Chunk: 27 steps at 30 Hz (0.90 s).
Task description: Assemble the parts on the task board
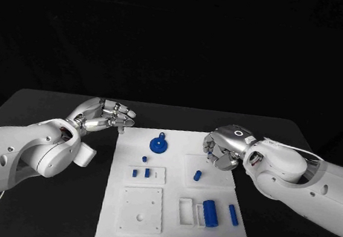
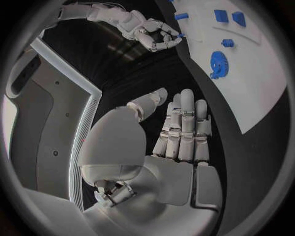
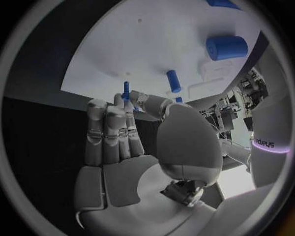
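Observation:
The white task board point(image 1: 173, 229) lies in the middle of the table. My right hand point(image 1: 224, 145) hovers over its far right corner and pinches a thin blue pin point(image 3: 127, 90) between thumb and fingers, the pin pointing at the board point(image 3: 147, 44). A short blue peg point(image 1: 198, 174) lies just below that hand. The blue gear point(image 1: 158, 146) sits at the board's far middle. My left hand point(image 1: 106, 115) floats off the board's far left corner, fingers loosely curled and close together, holding nothing; the left wrist view shows its palm point(image 2: 181, 130) bare.
Small blue blocks point(image 1: 141, 172) stand in a raised plate left of centre. A thick blue cylinder point(image 1: 210, 212) and a thinner one point(image 1: 233, 214) lie at the right. A square white plate point(image 1: 141, 210) takes the near left. Black table point(image 1: 50, 105) surrounds the board.

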Available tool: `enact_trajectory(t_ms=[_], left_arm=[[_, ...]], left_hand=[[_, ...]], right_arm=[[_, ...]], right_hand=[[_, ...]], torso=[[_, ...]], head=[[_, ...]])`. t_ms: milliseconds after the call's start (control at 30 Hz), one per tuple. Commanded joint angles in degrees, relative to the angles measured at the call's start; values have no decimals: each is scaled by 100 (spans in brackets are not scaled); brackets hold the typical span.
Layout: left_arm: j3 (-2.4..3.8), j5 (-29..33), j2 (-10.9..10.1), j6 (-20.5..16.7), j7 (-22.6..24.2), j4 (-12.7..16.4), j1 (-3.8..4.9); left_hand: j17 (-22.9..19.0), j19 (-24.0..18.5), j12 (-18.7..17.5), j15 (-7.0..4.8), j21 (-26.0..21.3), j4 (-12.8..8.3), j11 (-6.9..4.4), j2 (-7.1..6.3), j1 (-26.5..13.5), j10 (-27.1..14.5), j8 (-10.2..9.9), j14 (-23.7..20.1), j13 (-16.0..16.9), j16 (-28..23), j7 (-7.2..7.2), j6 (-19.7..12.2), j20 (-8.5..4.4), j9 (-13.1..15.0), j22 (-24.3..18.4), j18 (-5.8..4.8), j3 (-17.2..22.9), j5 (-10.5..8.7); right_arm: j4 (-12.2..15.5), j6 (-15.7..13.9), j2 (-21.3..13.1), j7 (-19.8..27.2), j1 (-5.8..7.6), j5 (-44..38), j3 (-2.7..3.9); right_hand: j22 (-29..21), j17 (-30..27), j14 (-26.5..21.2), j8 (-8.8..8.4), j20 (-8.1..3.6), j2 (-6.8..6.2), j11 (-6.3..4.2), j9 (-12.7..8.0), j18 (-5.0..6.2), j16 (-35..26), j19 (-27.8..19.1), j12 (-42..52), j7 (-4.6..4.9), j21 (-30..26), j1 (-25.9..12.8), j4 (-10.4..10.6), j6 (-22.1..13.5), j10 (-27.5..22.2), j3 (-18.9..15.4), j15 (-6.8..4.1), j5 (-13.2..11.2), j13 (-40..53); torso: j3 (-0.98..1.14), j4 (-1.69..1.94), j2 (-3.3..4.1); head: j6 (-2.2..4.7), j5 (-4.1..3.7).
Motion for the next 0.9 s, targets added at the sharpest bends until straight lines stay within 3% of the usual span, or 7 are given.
enact_trajectory(t_ms=[33, 267, 367, 500, 633, 900], left_arm=[[4, 35, 11, 32, 65, -9, 2], [4, 92, 42, -25, 68, -81, -1], [4, 104, 54, -123, 33, -107, -4], [3, 149, 83, -174, 15, -153, -9], [3, 162, 139, -200, 17, -204, -18], [1, 199, 275, -328, -41, -295, -19]], left_hand=[[10, 33, -35, 4, -39, -24, 7, 26, -54, -20, 22, 32, 4, -35, -4, -46, -217, -9, -4, -10, -13, -9], [14, 35, -35, 4, -41, -25, 7, 31, -54, -21, 24, 35, 5, -38, -4, -46, -216, -10, -3, -10, -12, -8], [16, 35, -35, 4, -41, -25, 7, 33, -55, -21, 24, 36, 5, -39, -5, -46, -216, -10, -3, -10, -12, -7], [22, 40, -32, 4, -42, -21, 6, 45, -61, -16, 27, 42, 6, -43, -7, -45, -216, -10, -1, -10, -12, -5], [26, 42, -30, 3, -43, -20, 5, 47, -64, -14, 28, 45, 7, -46, -7, -45, -216, -11, 0, -10, -13, -5], [32, 46, -28, 2, -44, -17, 3, 58, -68, -10, 32, 49, 9, -51, -8, -43, -217, -11, 2, -9, -12, -3]], right_arm=[[130, -209, -14, 161, 0, 472, 19], [345, -586, 96, 367, 0, 864, 21], [389, -586, 193, 379, -1, 855, 20], [486, -582, 364, 400, -11, 771, 18], [642, -565, 543, 410, -128, 650, 0], [801, -430, 861, 360, -316, 379, -84]], right_hand=[[104, -6, -95, 30, -20, -36, -36, 10, 214, 27, 1, 11, -7, 40, 38, 25, 32, 224, 26, -66, 13, 13], [103, -19, -100, 23, -23, -29, -35, 9, 214, 31, 0, -3, -5, 45, 30, 43, 28, 224, 25, -66, 51, 24], [103, -24, -100, 21, -25, -24, -35, 9, 214, 33, 1, -8, -4, 48, 29, 44, 27, 224, 20, -66, 65, 28], [103, -27, -101, 19, -27, -19, -35, 9, 214, 35, 2, -13, -3, 50, 28, 44, 24, 223, 14, -65, 74, 31], [103, -32, -102, 16, -29, -13, -34, 9, 214, 36, 2, -18, -2, 52, 26, 42, 22, 223, 5, -65, 83, 35], [101, -42, -107, 10, -30, 2, -32, 9, 214, 37, -3, -30, 1, 52, 18, 41, 16, 219, -12, -62, 95, 42]], torso=[[-1, -5, -4], [-3, -1, -20], [-8, 1, -17], [-12, -1, -25], [-19, -3, -45], [-49, -13, -111]], head=[[4, 20], [33, 96], [47, 141], [43, 259], [38, 392], [-59, 515]])
